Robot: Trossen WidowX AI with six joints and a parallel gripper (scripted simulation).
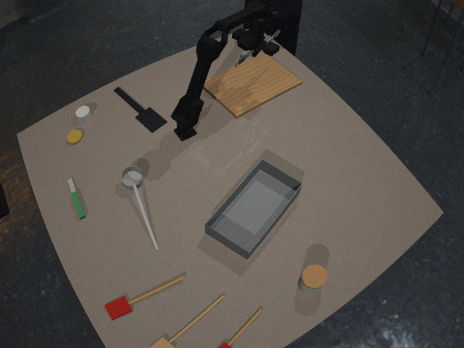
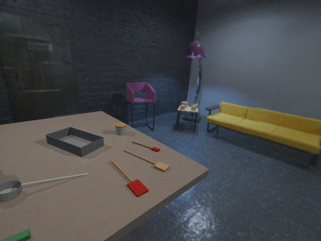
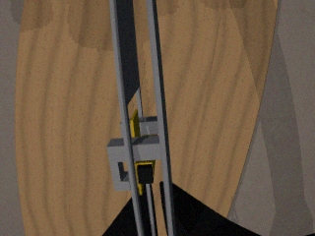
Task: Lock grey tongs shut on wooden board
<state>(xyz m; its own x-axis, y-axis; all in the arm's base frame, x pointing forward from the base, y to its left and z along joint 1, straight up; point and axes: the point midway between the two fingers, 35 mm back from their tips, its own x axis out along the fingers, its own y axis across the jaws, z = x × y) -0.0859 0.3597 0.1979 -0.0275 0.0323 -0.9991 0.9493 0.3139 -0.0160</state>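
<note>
Tongs [image 1: 272, 37] [image 3: 156, 74] are up at about 12 to 1 o'clock in the top view, clamped in the gripper [image 1: 256, 46] [image 3: 157, 192], so its fingers are shut on them. 1 grey end pokes out toward 2 o'clock and the other toward 7, near the wooden board [image 1: 258, 84] [image 3: 207, 88]. Wrist cam has the board behind the 2 long grey arms, which run nearly side by side with a narrow gap between them. I can't tell if the lock has caught or if any part touches the board. The roasting tin [image 1: 245, 209] [image 2: 74, 142] sits a bit off the table's middle toward 4 o'clock, and the tongs are well apart from it. Rest of the table, going by the top view: orange-lidded jar [image 1: 314, 276] [image 2: 121, 129] at 5, a long-handled round pan [image 1: 144, 213] [image 2: 10, 193] at 9 with a green-handled tool [image 1: 78, 205] [image 2: 18, 236] farther out, white cup [image 1: 83, 114] and yellow disc [image 1: 74, 136] at 10, black turner [image 1: 151, 119] around 10 to 11. 3 wooden-handled spatulas lie from 6 to 7, 2 with red heads and 1 tan.
</note>
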